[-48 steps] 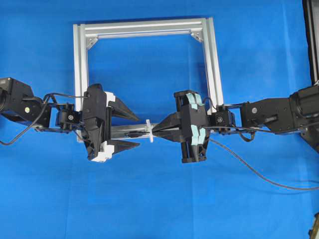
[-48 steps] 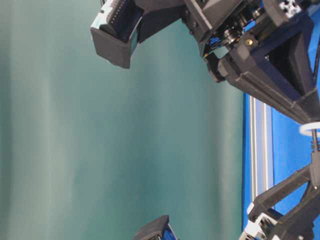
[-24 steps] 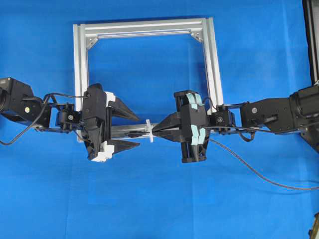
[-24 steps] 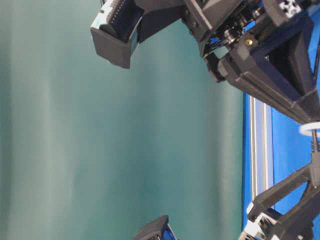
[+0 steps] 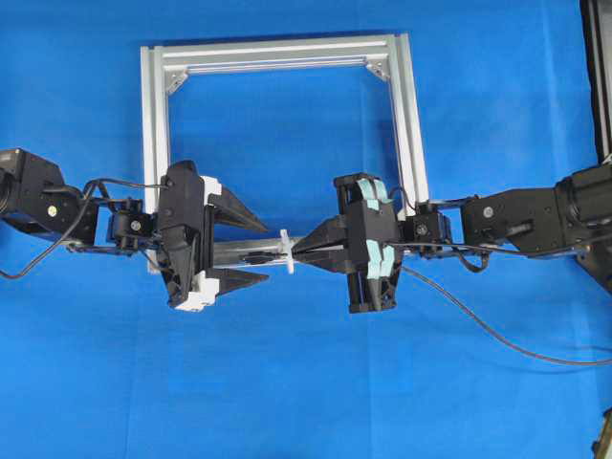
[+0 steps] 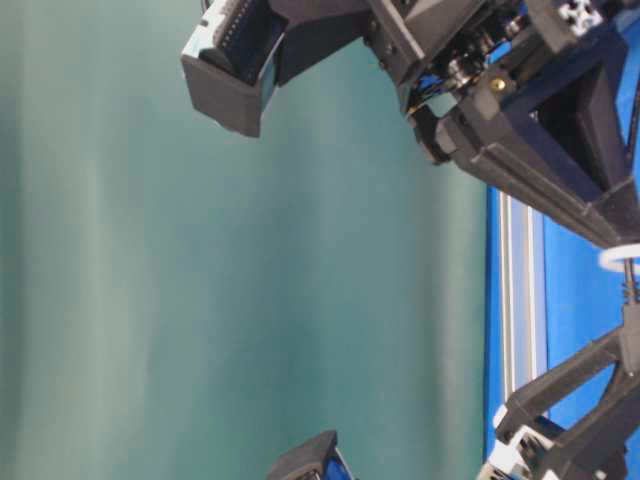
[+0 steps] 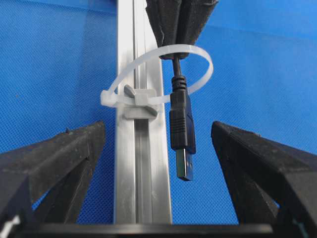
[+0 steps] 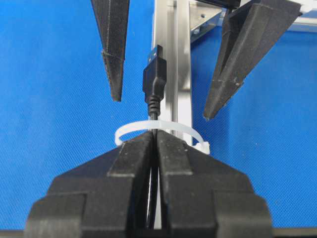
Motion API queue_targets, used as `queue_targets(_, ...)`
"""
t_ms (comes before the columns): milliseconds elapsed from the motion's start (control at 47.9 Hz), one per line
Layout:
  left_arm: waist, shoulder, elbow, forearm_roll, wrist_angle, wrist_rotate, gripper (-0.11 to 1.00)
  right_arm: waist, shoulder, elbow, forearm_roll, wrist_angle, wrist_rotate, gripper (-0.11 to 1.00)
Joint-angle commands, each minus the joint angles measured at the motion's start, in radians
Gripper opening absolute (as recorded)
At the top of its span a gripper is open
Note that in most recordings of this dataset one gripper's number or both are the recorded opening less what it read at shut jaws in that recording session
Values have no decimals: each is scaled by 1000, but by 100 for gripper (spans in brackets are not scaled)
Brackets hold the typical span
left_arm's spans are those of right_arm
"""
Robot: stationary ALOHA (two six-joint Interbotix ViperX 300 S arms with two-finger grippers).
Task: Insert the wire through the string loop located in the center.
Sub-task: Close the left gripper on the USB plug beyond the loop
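Right gripper (image 8: 154,141) is pinching the wire (image 7: 174,69) just behind its USB plug (image 7: 182,134), so the plug pokes straight through the white zip-tie loop (image 7: 198,54) at mid-span of the aluminium frame bar (image 7: 141,173). Left gripper (image 7: 158,144) sits spread wide either side of the plug, apparently staged to take it from the far side.

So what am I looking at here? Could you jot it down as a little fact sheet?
Surface: blue cloth
Frame: silver metal frame lying flat on the cloth
Loop: white zip-tie loop fastened to the frame's near bar
Wire: black wire with a silvery-tipped plug, already poking through the loop
Right gripper: shut on the wire, just behind the loop
Left gripper: open, one finger either side of the plug, not touching it
Likely next move: left gripper closes on the plug
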Motion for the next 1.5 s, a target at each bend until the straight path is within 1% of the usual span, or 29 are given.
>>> queue_targets(0,-3,-15,-12,3,-11,2,92,2,-14,-18,-2,-9,-2,-2)
queue_targets(627,0,-15,-14,2,-21,2,91,0,-14,-17,0,-9,-2,-2)
queue_targets(731,0,-15,-15,2,-32,2,90,2,-15,-17,-2,-9,-2,-2)
queue_targets(773,0,-15,-14,2,-32,2,86,0,-14,-18,-2,-9,-2,-2)
queue_targets(836,0,-17,-9,2,-32,2,74,0,-14,-17,-2,-9,-2,-2)
queue_targets(1024,0,-17,-3,3,-32,5,18,2,-14,-18,0,-9,-2,-2)
queue_targets(1066,0,-18,-2,3,-31,5,9,0,-14,-17,-2,-8,-2,-2)
queue_targets(1087,0,-18,-2,3,-31,5,6,2,-14,-17,-2,-9,-2,-2)
queue_targets(1484,0,-18,-2,3,-25,5,6,2,-14,-15,-2,-5,-3,-2)
